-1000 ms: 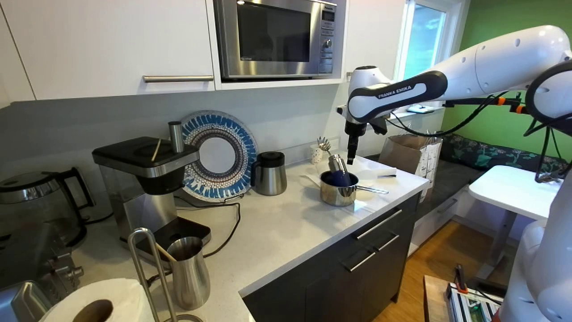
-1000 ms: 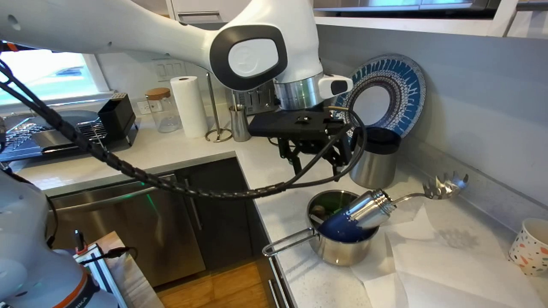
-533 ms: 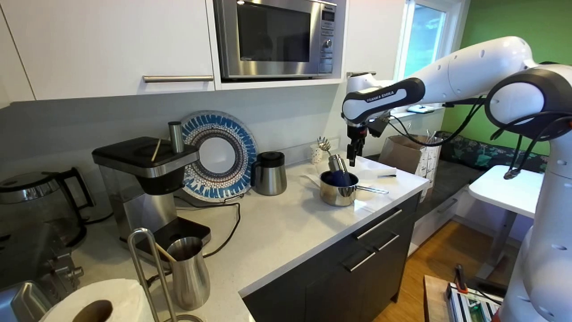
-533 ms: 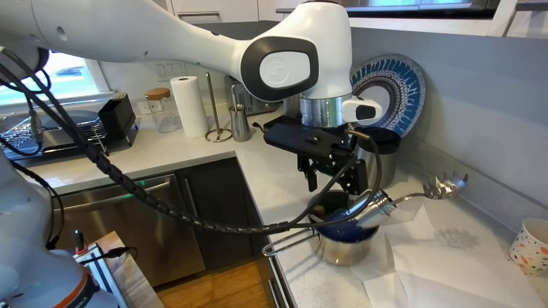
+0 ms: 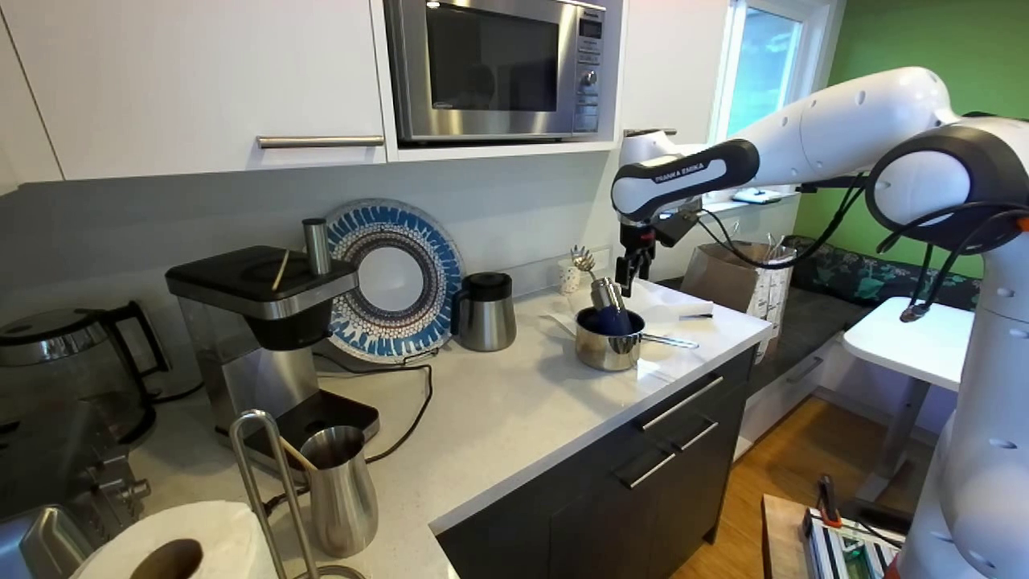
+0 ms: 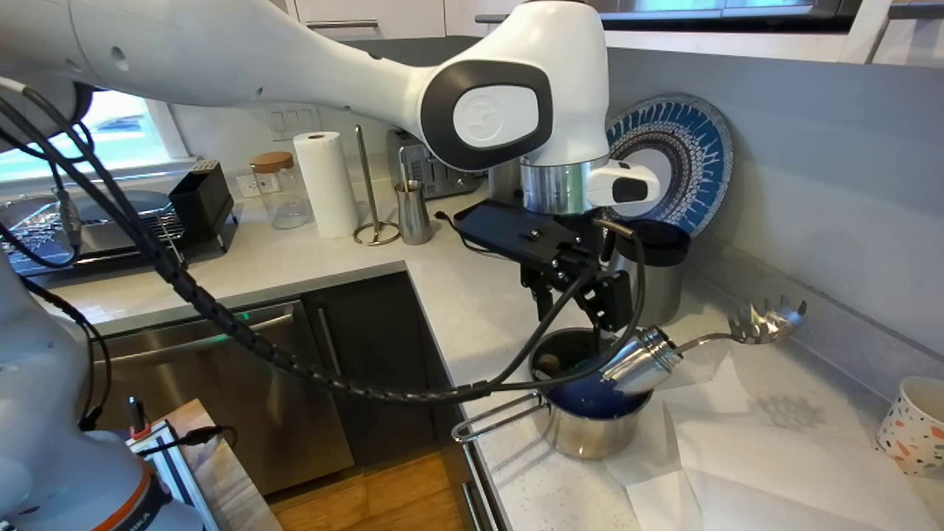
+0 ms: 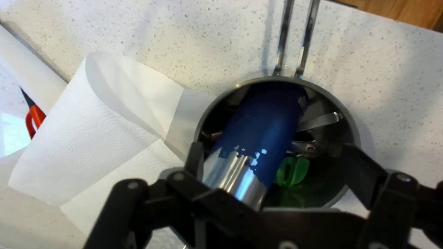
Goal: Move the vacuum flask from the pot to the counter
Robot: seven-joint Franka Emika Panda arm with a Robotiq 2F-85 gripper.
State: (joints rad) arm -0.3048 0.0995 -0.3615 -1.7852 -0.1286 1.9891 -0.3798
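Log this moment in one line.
gripper: open, over pot | flask: tilted in pot, ungrasped | move to counter: pending

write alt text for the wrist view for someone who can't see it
A blue and silver vacuum flask slants in a metal pot on the speckled counter, the robot's open gripper in the foreground. White paper towel lies beside the pot.

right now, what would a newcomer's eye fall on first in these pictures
Probably the white robot arm, arching over the counter with its open pincer above the pot. Next comes the blue-and-steel vacuum flask, tilted in that pot. The large blue-patterned plate, standing near the wall, catches the eye too.
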